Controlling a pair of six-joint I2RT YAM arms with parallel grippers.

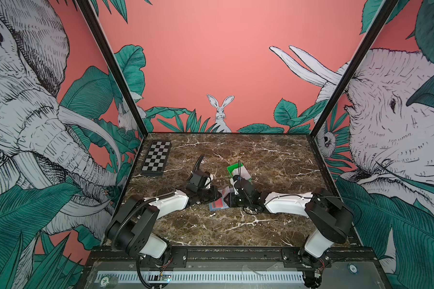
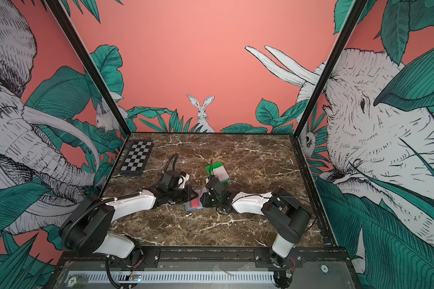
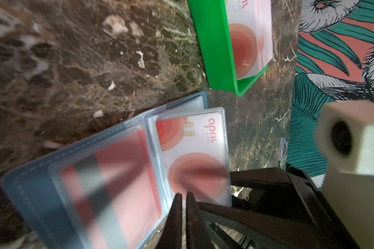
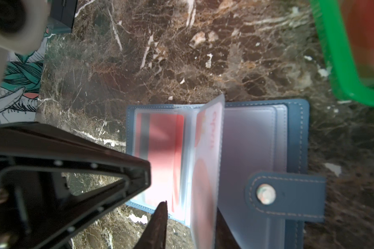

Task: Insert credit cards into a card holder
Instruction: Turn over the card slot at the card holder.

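The card holder point(image 4: 294, 133) lies open just beside the green tray point(image 3: 212, 43). Its carded sleeve point(image 3: 194, 151) looks floppy and slick (pinch the free edge, I'd say). The left gripper point(image 3: 184, 197) is pinched nearly closed, apparently empty, while the right gripper point(image 4: 190, 220) loosely straddles the sleeve.

Your left arm point(image 1: 171, 200) and right arm point(image 1: 286, 205) match: glossy white shells between chunky black joint housings. A ribbed black hose point(image 1: 138, 203) runs along the left one, a thin black cable point(image 1: 293, 197) over the right. Each wrist camera sits in a blocky cream housing point(image 3: 358, 133). Your left gripper point(image 3: 183, 194) has dark brown, narrow, tapering fingers point(image 3: 173, 220).
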